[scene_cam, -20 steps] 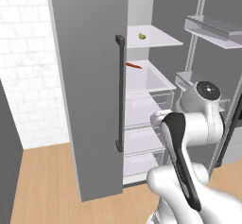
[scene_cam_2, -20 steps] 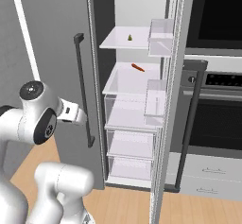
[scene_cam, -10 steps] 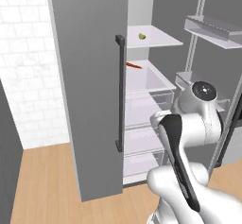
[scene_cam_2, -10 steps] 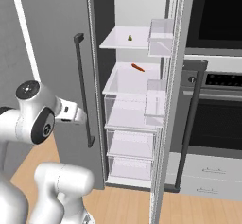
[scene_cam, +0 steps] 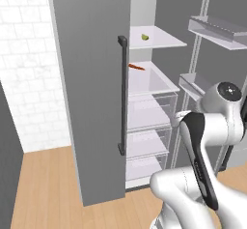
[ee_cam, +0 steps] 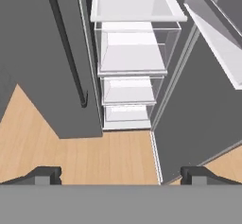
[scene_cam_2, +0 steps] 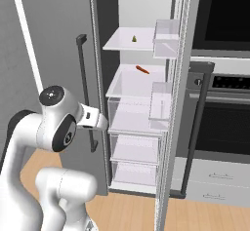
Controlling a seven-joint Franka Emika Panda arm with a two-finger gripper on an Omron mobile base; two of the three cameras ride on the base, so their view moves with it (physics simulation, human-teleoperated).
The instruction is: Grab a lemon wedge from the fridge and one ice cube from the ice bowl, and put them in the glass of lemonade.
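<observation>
Slightly shifted since a second ago, the arm's round joint sits a little farther right in the left base view, and in the right base view it has moved right and down; the fridge, its shelves and what lies on them are unchanged.

Left base view: the fridge (scene_cam: 96,93) fills the centre, its closed left door carrying a dark bar handle (scene_cam: 123,95). Right of that door the compartment stands open, with white shelves above and clear drawers below. A small yellow-green lemon wedge (scene_cam: 144,37) lies on the top shelf (scene_cam: 164,38) at upper centre; an orange thing (scene_cam: 136,67) lies on the shelf below. White tiled wall (scene_cam: 26,73) is at left, wood floor (scene_cam: 43,184) at lower left. The arm occupies the lower right.

Right base view: the open door (scene_cam_2: 176,103) stands edge-on at centre, its bins facing the shelves. The wedge (scene_cam_2: 134,39) lies on the top shelf at upper centre, the orange thing (scene_cam_2: 142,69) one shelf down. A black oven (scene_cam_2: 224,103) is at right. The gap between the closed door and the open door's edge is narrow.

Hand view: the tool (ee_cam: 120,175) is spread wide with nothing between its tips, at the bottom edge. Above it lie bare floor, then the stacked drawers (ee_cam: 132,72) at upper centre, well apart from the tips. The shelf with the wedge is out of frame here.
</observation>
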